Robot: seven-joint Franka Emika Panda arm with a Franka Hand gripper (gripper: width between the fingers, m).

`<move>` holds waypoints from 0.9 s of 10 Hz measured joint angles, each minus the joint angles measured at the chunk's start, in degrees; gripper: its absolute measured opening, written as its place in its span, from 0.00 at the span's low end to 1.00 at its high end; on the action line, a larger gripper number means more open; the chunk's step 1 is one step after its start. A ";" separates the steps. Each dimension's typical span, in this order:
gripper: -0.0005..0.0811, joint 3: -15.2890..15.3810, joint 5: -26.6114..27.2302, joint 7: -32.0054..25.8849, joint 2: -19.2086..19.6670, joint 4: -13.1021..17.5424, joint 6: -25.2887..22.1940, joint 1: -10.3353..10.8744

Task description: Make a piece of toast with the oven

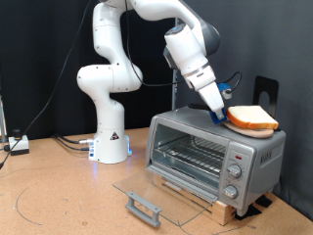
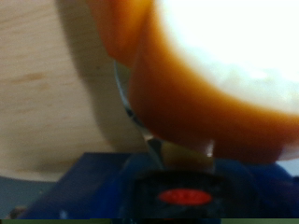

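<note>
The piece of toast (image 1: 252, 119) lies on top of the silver oven (image 1: 210, 147), at the exterior view's right end of its roof. My gripper (image 1: 224, 116), with blue fingers, reaches down at a slant to the toast's left edge and is partly open at that edge. In the wrist view the toast (image 2: 224, 65) fills most of the picture, blurred, with its golden crust right at the fingers. A pale wooden surface (image 2: 47, 93) shows beside it. The oven's glass door (image 1: 156, 186) hangs fully open, with its handle (image 1: 144, 208) towards the view's bottom. The wire rack inside is bare.
The oven stands on a slatted wooden base (image 1: 210, 201) on a brown table. The arm's white base (image 1: 110, 137) stands to the exterior view's left of the oven. A black stand (image 1: 266, 90) rises behind the oven. Cables (image 1: 20, 145) lie at the far left.
</note>
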 joint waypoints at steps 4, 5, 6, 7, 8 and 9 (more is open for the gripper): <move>0.53 -0.48 7.68 -8.02 -2.69 -2.61 4.00 1.00; 0.53 -0.98 10.17 -10.56 -3.79 -3.22 4.52 1.41; 0.53 -1.55 11.13 -11.57 -4.98 -3.76 4.39 1.58; 0.53 -2.16 11.15 -11.58 -6.25 -4.31 3.44 1.57; 0.53 -2.93 9.91 -10.57 -7.50 -4.79 0.85 1.36; 0.53 -4.07 6.98 -8.24 -8.74 -5.06 -3.92 0.77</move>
